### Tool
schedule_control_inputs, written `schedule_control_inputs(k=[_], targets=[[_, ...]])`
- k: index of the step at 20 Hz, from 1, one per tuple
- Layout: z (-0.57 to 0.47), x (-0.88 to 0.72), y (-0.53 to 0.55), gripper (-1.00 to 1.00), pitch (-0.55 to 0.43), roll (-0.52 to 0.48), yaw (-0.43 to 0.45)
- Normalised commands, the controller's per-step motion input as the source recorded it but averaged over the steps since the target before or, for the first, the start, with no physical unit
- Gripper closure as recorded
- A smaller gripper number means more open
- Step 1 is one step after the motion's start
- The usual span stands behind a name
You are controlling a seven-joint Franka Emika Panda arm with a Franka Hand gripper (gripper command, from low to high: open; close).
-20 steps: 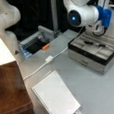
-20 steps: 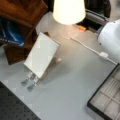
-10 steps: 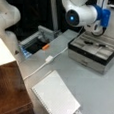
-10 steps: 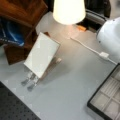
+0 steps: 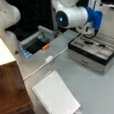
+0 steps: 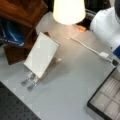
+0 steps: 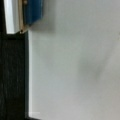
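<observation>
In a front view, the white arm [image 5: 73,16] with blue parts hangs over the table's far side, above a grey compartment box [image 5: 92,52]. No gripper fingers show in any view. The wrist view faces a bare grey surface [image 7: 75,62], with a blue and white object [image 7: 30,12] at its top left and a dark strip [image 7: 12,75] along its left. A white cable with an adapter block [image 5: 49,58] runs across the table; the cable's adapter block [image 6: 103,54] also appears beside the arm's white body [image 6: 105,22].
A white spiral pad [image 5: 55,97] leans on a stand, and the pad [image 6: 41,57] shows in both front views. Also present are an orange item [image 5: 45,47] by a dark open bin [image 5: 35,45], a lampshade [image 6: 68,10], a wooden shelf [image 6: 22,12] and the compartment box's corner [image 6: 107,97].
</observation>
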Motion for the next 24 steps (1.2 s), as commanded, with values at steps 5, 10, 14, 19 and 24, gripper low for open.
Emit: schedule_control_inputs(k=[5,10,14,19,24], targets=[[0.18,0.11,-0.4,-1.0,0.108,-0.206,0.175],[0.27,0.21,-0.53,-1.0,0.164,-0.232,0.201],[0.31,0.2,-0.58,-1.0,0.164,-0.317,0.271],[0.3,0.17,-0.5,-1.0,0.168,-0.44,0.27],[0.24,0.16,-0.4,-1.0,0.155,-0.543,0.249]])
